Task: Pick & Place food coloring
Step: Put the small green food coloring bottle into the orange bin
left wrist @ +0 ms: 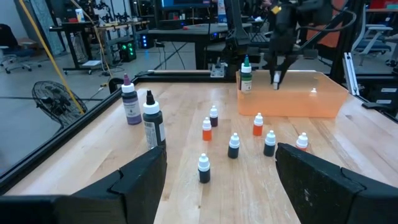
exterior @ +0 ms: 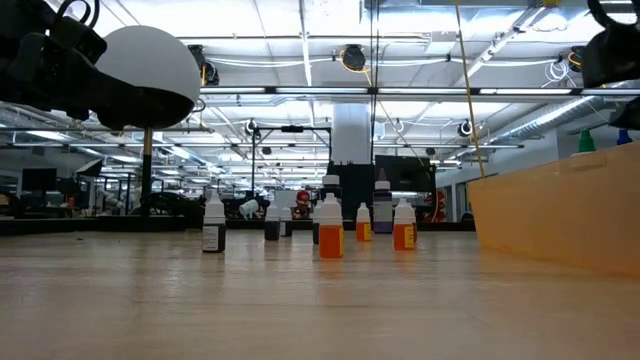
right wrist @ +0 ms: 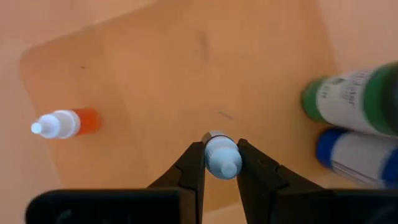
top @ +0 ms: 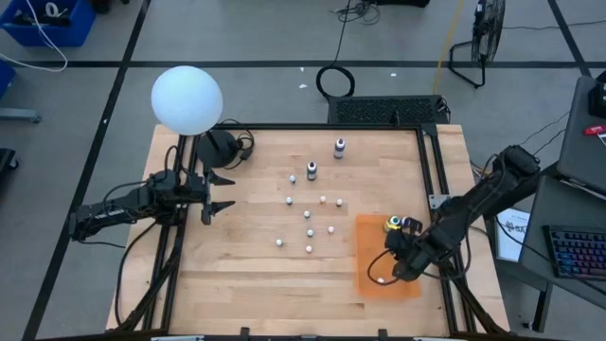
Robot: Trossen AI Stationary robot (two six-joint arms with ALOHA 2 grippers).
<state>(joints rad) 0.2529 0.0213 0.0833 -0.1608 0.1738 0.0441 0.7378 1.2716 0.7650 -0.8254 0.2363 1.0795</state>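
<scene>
No readable text anywhere (print on the green-capped bottle (right wrist: 354,94) too blurred)

The wooden counter (top: 237,275) has many tiny food coloring bottles (top: 308,215) standing near its middle; two bigger dark bottles (top: 339,147) stand farther back; an orange tray (top: 365,279) sits on the right side.

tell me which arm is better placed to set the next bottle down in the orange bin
Right. The right gripper is shut on a small bottle above the orange bin; the left gripper waits open at the table's left side.
</scene>
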